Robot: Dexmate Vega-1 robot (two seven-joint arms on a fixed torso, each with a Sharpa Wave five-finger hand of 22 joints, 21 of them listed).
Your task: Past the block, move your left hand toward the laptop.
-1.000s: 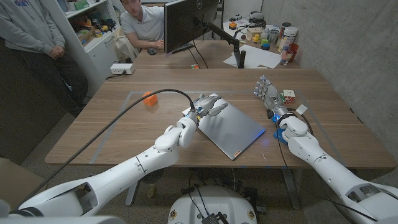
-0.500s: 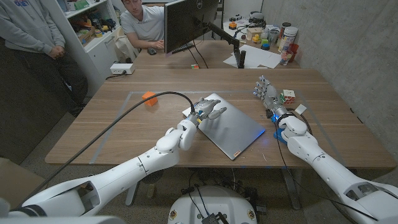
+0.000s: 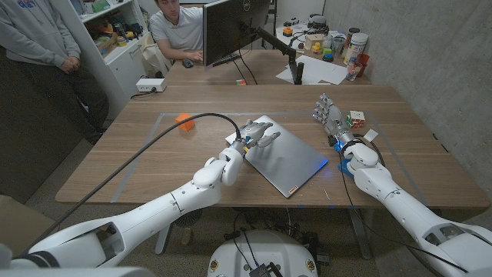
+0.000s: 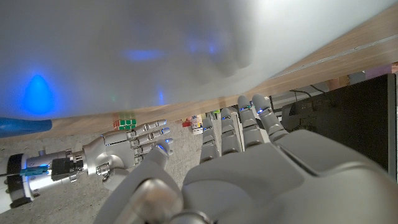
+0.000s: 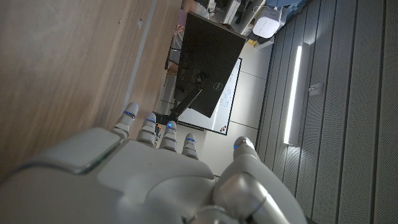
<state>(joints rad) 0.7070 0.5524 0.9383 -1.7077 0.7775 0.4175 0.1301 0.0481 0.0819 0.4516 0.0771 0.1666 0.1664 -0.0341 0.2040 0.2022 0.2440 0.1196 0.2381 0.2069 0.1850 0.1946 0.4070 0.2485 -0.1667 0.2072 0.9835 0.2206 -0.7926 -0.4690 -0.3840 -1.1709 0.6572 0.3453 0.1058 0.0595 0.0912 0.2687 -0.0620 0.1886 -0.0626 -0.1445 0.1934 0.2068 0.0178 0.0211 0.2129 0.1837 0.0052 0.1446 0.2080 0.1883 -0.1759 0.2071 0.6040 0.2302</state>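
A closed silver laptop [image 3: 290, 158] lies at an angle in the middle of the table. My left hand [image 3: 256, 135] is over its far left corner, fingers spread and holding nothing; in the left wrist view that hand [image 4: 249, 168] faces the grey laptop lid [image 4: 124, 50] close up. The orange block [image 3: 184, 121] sits on the table behind and to the left of that hand. My right hand [image 3: 329, 114] stands upright with fingers apart to the right of the laptop; it also appears as the hand [image 4: 124, 149] on the left in the left wrist view.
A Rubik's cube [image 3: 356, 118] lies just right of my right hand. Blue items [image 3: 341, 143] sit under the right wrist. A black cable [image 3: 154, 150] arcs over the table's left half. A monitor [image 3: 234, 27] and two people stand behind the table.
My left hand moved slightly down over the laptop's corner. The right hand stayed still.
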